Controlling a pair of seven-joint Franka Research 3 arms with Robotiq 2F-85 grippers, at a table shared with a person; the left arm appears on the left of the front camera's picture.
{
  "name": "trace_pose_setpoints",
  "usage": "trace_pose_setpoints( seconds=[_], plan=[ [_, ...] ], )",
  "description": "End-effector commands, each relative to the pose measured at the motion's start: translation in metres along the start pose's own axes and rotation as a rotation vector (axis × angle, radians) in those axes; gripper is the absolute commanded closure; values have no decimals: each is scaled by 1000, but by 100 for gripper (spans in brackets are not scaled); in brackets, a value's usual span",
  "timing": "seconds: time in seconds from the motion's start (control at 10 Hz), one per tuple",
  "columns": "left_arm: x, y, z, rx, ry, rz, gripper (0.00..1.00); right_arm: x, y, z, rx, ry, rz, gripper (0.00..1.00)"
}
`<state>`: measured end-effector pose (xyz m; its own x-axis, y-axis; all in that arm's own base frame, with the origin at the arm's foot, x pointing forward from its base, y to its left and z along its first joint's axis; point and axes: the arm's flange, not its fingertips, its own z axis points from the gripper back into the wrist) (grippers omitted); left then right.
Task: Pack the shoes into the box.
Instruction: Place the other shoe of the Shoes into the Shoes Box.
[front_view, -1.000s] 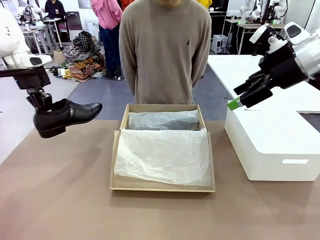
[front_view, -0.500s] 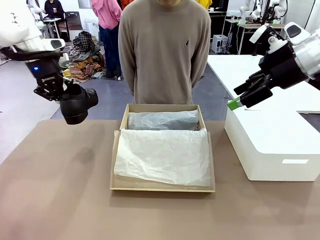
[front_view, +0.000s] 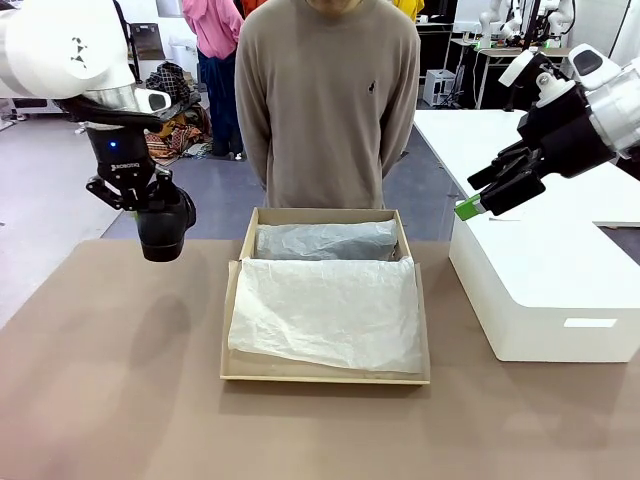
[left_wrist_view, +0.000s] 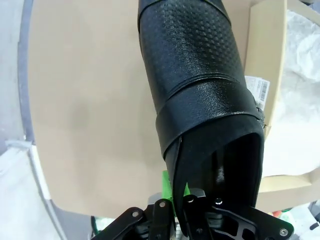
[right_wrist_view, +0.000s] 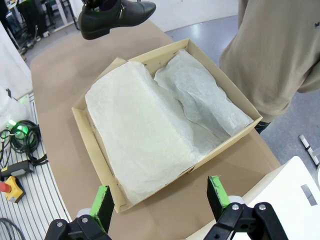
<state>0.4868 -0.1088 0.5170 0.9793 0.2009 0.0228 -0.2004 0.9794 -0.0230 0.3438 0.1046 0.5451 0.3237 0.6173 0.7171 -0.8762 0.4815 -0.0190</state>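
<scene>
While aloft beside the box (front_view: 325, 376), left hand (front_view: 150, 205) tight around shoe (front_view: 163, 228), right hand (front_view: 478, 196) agape

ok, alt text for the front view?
The left gripper holds a black shoe in the air, left of an open cardboard box lined with white tissue paper. The right gripper is raised and open above a white block on the right; a person stands behind the box.
</scene>
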Motion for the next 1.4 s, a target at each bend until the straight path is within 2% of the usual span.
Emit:
trace_pose_setpoints(
  seconds=[0.0, 0.4, 0.5, 0.8, 0.9, 1.0, 1.3],
  plan=[
    [2, 5, 6, -19, -27, 0, 100, 0, -2, -1, 16, -23, 10, 0],
    [2, 2, 1, -5, -9, 5, 100, 0, -2, -1, 16, -23, 10, 0],
    [-7, -13, 8, -12, -57, 133, 100, 0, -2, -1, 16, -23, 10, 0],
    [-30, -71, 22, -42, -17, 422, 100, 0, -2, -1, 16, -23, 10, 0],
    [-35, -92, 27, -54, -32, 525, 100, 0, -2, -1, 16, -23, 10, 0],
    [-37, -108, 28, -62, -11, 559, 100, 0, -2, -1, 16, -23, 10, 0],
    [-44, -149, 27, -69, -59, 668, 100, 0, -2, -1, 16, -23, 10, 0]
  ],
)
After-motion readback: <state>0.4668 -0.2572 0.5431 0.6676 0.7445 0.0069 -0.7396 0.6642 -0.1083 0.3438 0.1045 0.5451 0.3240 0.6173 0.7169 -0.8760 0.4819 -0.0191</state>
